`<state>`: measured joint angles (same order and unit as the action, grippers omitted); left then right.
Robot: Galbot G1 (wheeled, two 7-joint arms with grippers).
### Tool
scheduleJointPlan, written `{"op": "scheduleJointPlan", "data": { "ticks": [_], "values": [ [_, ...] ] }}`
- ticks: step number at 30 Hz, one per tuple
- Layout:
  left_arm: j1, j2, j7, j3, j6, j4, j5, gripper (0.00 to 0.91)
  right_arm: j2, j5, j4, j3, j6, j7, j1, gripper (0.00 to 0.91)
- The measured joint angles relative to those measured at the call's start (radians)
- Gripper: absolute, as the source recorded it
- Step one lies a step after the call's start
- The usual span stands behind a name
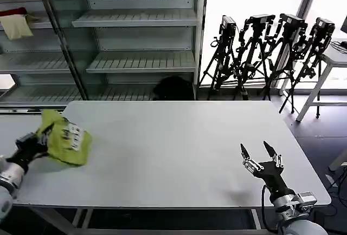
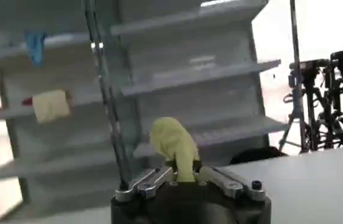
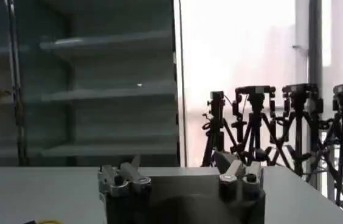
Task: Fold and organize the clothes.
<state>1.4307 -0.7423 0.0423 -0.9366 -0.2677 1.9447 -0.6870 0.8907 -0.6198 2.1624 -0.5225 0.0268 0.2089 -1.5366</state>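
Clenched on a fold of the lime-green T-shirt (image 1: 66, 138), my left claw (image 1: 39, 137) sits at the far left of the worktop (image 1: 179, 154), near its left edge. My left wrist view has the claw (image 2: 183, 176) with its jaws pinched together on a tuft of the T-shirt (image 2: 174, 146) that stands up between them. Above the worktop the shirt hangs bunched in a loose bundle, its white printed graphic turned up, just to the right of my claw. Behind it, against the far wall, a shelf rack (image 1: 135, 40) stands, and a small cream and red cloth (image 1: 16, 24) hangs on a shelf at its far left. Toward the right, the middle of the worktop is bare. My right claw (image 1: 260, 156) hovers at the near right of the worktop, released, its fingers spread apart and pointing to the far side, well apart from the shirt. Far right, a row of tripods (image 1: 271, 51) leans by the window.
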Motion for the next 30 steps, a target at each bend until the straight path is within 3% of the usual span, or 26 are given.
{"op": "scheduleJointPlan", "data": {
  "ticks": [6,16,22,30],
  "values": [
    [-0.01,0.021,0.116,0.037,0.069,-0.015,0.136,0.0,0.007,0.004,0.002,0.012,-0.007,0.001,0.01,0.867],
    [-0.131,-0.096,0.218,0.416,0.178,-0.123,0.427,0.0,0.005,0.011,0.002,0.026,-0.014,0.003,0.016,0.867],
    [-0.214,-0.113,0.194,0.584,0.135,-0.114,0.444,0.02,0.013,0.018,-0.003,0.04,-0.014,0.003,0.025,0.867],
    [-0.348,-0.133,0.06,0.738,0.013,-0.097,0.37,0.03,0.027,0.032,-0.001,0.066,-0.026,0.006,0.043,0.867]
  ]
}}
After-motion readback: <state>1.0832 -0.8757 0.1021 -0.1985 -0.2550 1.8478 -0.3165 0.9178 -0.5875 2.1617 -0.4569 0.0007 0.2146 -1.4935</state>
